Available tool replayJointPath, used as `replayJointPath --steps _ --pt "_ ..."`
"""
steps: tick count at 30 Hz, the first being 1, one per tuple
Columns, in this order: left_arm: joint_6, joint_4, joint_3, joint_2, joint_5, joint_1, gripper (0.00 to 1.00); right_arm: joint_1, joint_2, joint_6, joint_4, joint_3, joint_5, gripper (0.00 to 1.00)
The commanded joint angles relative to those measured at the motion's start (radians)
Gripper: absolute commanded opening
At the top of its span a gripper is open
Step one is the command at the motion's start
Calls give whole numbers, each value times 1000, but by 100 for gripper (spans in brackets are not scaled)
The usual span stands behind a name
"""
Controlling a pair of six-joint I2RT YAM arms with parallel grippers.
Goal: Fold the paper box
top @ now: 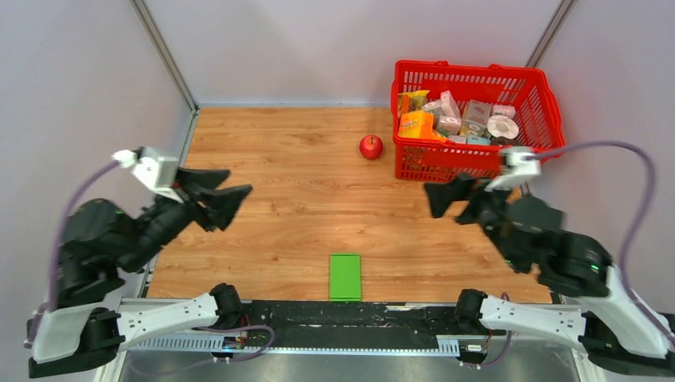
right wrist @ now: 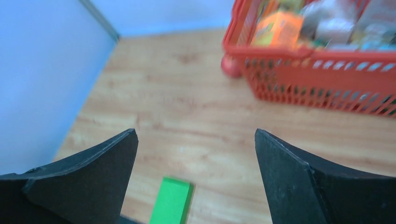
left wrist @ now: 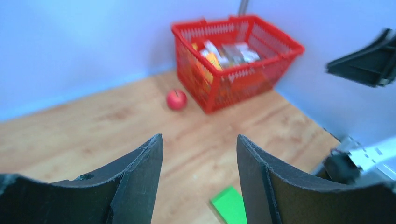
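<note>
While the paper box (top: pixel 345 276) is lying flat at the table's (top: pixel 278 215) near edge, midway between the arm bases, the left gripper (top: pixel 239 181) is hovering near the left edge, fingers spread and holding nothing. The right gripper (top: pixel 430 201) is hanging wide and empty just before the red basket (top: pixel 414 163). A broad stretch of wood is separating both grippers from the box; an apple (top: pixel 371 146) is sitting beside the basket's left wall
</note>
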Motion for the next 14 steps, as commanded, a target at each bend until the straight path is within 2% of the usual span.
replayJointPath --steps 1,4,7,9,11,14 --pt "276 -85 137 57 -112 3 67 6 -165 -292 175 3 179 100" --pt "304 -40 162 60 -120 2 69 4 -271 -377 314 -43 104 100" --pt "316 -3 147 54 -126 2 70 4 -319 -394 361 -50 130 100" --pt "322 7 140 54 -132 2 71 4 -325 -418 365 -46 133 100" --pt "330 11 145 61 -135 2 71 4 -318 -461 307 -15 48 100" --pt "339 -3 172 75 -131 2 72 4 -302 -447 275 -9 80 100"
